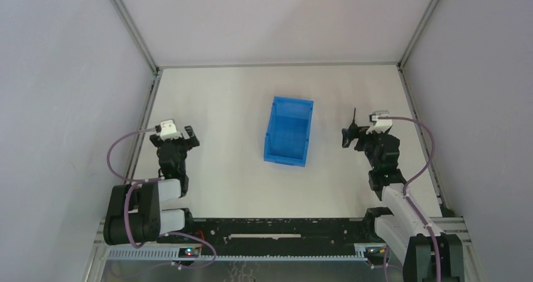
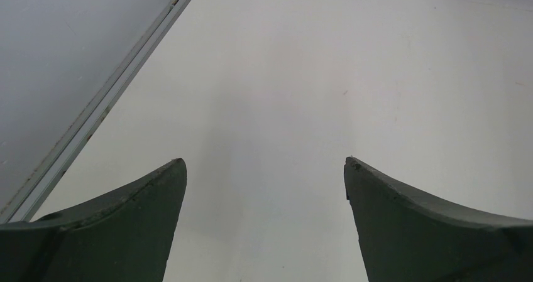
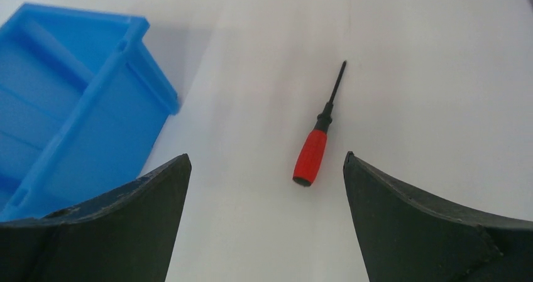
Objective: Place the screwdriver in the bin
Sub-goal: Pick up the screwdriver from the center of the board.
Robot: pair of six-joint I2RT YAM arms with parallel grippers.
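While the left gripper (image 2: pixel 265 162) hangs open, the right gripper (image 3: pixel 265 162), fingers likewise spread and empty, should lower squarely astride the red handle of the screwdriver (image 3: pixel 322 124) beside the bin (image 3: pixel 75 125).

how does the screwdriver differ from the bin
The screwdriver is red-handled with a black shaft; the bin is bright blue. The screwdriver is slim and much shorter than the bin. The screwdriver lies flat; the bin stands open side up. Both rest on the table, apart.
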